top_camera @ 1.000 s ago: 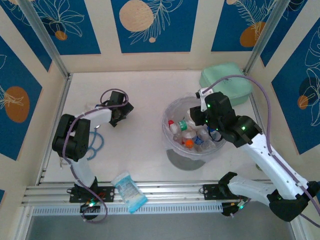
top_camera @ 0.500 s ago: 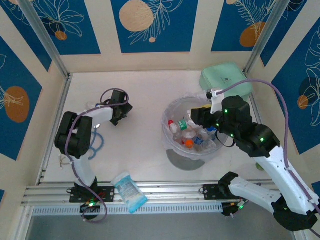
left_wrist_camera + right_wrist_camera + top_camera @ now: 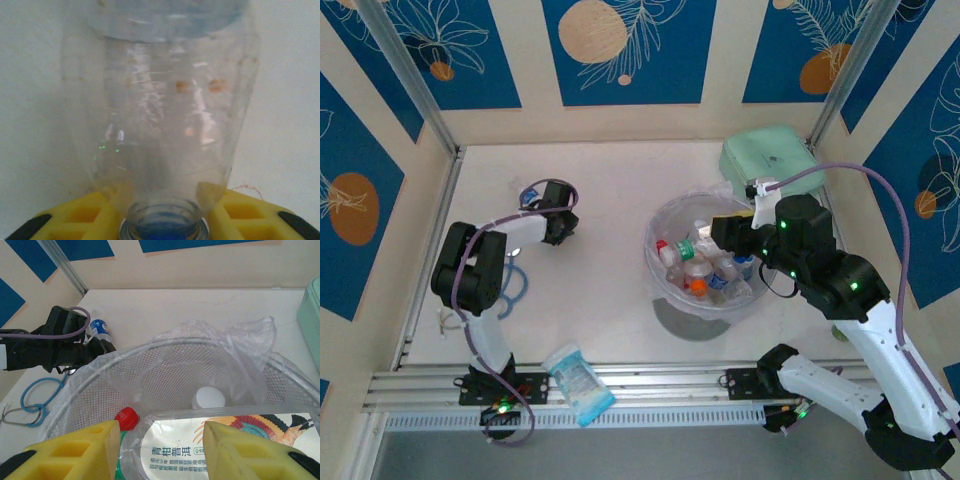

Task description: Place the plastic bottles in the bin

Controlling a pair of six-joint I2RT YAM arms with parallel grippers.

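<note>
A clear plastic bottle [image 3: 528, 194] with a blue cap and label lies on the table at the left. My left gripper [image 3: 545, 212] is at its cap end. In the left wrist view the bottle [image 3: 165, 100] runs away from the camera, and the left gripper [image 3: 162, 215] is closing with a yellow pad on each side of the neck. The bin [image 3: 649, 255] in the middle holds several bottles [image 3: 695, 270]. My right gripper [image 3: 725, 235] hangs open over its right rim. Below the right gripper [image 3: 162, 450] lies a white-labelled bottle [image 3: 200, 450] inside the bin [image 3: 165, 375].
A mint-green case [image 3: 775, 165] stands behind the bin at the back right. A flat blue-and-white packet [image 3: 578, 382] lies at the near edge by the left base. A blue loop [image 3: 512, 280] lies near the left arm. Walls close in the table.
My left gripper has stayed almost in place, and the blue-capped bottle now shows beyond its fingers. The right arm has drawn back to the right over the bin's rim.
</note>
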